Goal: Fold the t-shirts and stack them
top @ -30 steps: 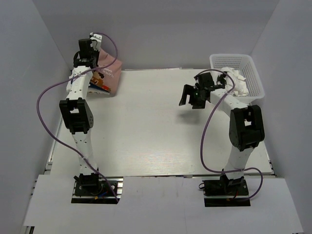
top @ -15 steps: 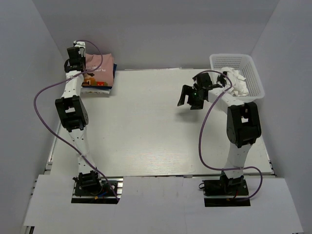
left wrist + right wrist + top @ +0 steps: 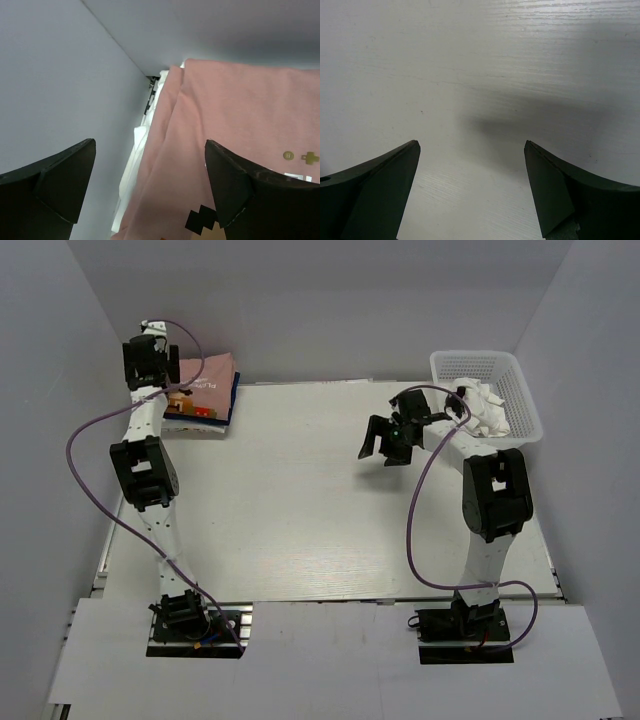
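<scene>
A folded dusty-pink t-shirt [image 3: 207, 382] lies on top of a stack in the far left corner of the table. A navy t-shirt's edge [image 3: 230, 402] shows along the right side of the stack. In the left wrist view the pink t-shirt [image 3: 240, 115] fills the right side, with white cloth [image 3: 131, 165] under its left edge. My left gripper [image 3: 150, 358] [image 3: 150, 190] hangs open just above the stack's left end, holding nothing. My right gripper [image 3: 385, 440] [image 3: 472, 185] is open above bare table right of centre.
A white plastic basket [image 3: 528, 405] stands at the far right corner with crumpled white cloth [image 3: 485, 405] in it. Grey walls close in the left, back and right sides. A purple cable loops beside each arm.
The left gripper has opened and let go of the pink t-shirt, which has dropped from raised to flat on the stack. The left gripper moved left. The right gripper drifted slightly left.
</scene>
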Robot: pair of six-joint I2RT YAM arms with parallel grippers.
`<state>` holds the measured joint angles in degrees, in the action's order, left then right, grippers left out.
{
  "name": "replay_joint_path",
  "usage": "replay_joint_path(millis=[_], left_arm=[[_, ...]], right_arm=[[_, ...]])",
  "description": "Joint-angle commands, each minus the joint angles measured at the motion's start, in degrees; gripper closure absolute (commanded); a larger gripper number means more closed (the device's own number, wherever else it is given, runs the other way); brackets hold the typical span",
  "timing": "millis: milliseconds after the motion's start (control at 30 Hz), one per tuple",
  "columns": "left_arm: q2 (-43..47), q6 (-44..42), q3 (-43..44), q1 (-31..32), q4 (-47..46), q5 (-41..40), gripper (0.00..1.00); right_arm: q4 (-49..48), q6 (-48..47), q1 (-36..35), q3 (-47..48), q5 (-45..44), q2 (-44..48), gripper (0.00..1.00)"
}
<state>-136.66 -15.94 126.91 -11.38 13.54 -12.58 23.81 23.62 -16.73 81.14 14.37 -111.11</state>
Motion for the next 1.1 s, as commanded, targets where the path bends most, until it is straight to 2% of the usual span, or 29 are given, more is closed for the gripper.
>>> replay_joint_path(millis=[0, 100, 333, 400, 433, 467, 500, 533, 567, 600, 633, 700, 733, 800, 833, 867, 933, 1033, 1067], left_arm=[[1.9, 2.2, -0.5, -0.8, -2.0, -2.7, 0.00], [5.2, 3.3, -3.8, -0.8, -2.0, 0.1, 0.00], [13.5, 10.6, -7.8, -0.1, 0.9, -1.2, 0.00], [16.8, 12.8, -10.4, 1.0, 6.6, 4.1, 0.00], [21.7, 15.9, -11.2, 1.0, 9.0, 8.0, 0.00], [25.4, 17.7, -17.4, 1.0, 9.0, 12.2, 0.00], [29.8, 19.9, -23.0, 1.6, 3.9, 18.2, 0.00], [34.7, 23.5, -35.8, 2.2, -0.2, 20.5, 0.00], [45.1, 25.7, -42.5, 2.2, -4.5, 23.1, 0.00], [50.3, 28.2, -48.8, 2.9, -8.2, 24.3, 0.00], [55.1, 30.6, -60.0, 2.9, -14.4, 25.7, 0.00], [66.7, 37.3, -68.8, 3.6, -17.1, 27.7, 0.00], [69.8, 39.3, -74.3, 3.6, -16.4, 28.4, 0.00], [75.3, 44.2, -78.4, 3.6, -14.5, 32.3, 0.00], [80.3, 45.3, -83.4, 3.6, -15.1, 35.8, 0.00], [82.7, 46.6, -86.0, 4.1, -19.5, 43.2, 0.00], [86.6, 52.0, -91.8, 4.1, -23.0, 48.9, 0.00], [93.0, 52.9, -93.8, 4.1, -20.0, 50.0, 0.00], [94.3, 52.9, -93.8, 4.1, -17.8, 47.1, 0.00]], right_arm=[[-1.1, -0.1, -0.2, 2.4, 1.0, 0.4, 0.10], [-2.0, -0.5, -0.3, 1.0, 1.4, 1.9, 0.10], [-6.3, -0.9, -0.3, -5.4, 2.5, 9.2, 0.10], [-9.5, -1.3, -0.2, -8.5, 2.2, 13.2, 0.10], [-10.7, -1.5, -0.2, -9.3, 2.2, 14.2, 0.10], [-11.8, -1.4, -0.2, -11.8, 2.2, 16.0, 0.10], [-13.2, -1.6, -0.2, -12.8, 2.4, 18.0, 0.10], [-14.3, -1.1, -0.1, -15.1, 2.9, 19.1, 0.10], [-16.6, -0.8, -0.1, -16.5, 3.5, 20.1, 0.10], [-19.8, 0.2, -0.1, -19.9, 4.0, 24.5, 0.10], [-21.6, 0.4, 0.0, -24.2, 5.4, 25.9, 0.10], [-27.5, 1.7, 0.1, -31.8, 6.1, 32.4, 0.10], [-28.1, 1.8, 0.2, -33.4, 6.8, 33.8, 0.10], [-29.3, 1.8, 0.1, -38.6, 6.7, 39.1, 0.10], [-29.6, 1.8, 0.0, -39.9, 7.1, 41.8, 0.10], [-30.4, 1.8, 0.2, -41.1, 6.9, 42.9, 0.10], [-33.3, 2.3, 0.1, -46.6, 7.0, 48.2, 0.10], [-37.2, 3.7, 0.1, -52.6, 5.5, 54.6, 0.10], [-37.9, 4.0, 0.1, -54.8, 3.9, 55.8, 0.10]])
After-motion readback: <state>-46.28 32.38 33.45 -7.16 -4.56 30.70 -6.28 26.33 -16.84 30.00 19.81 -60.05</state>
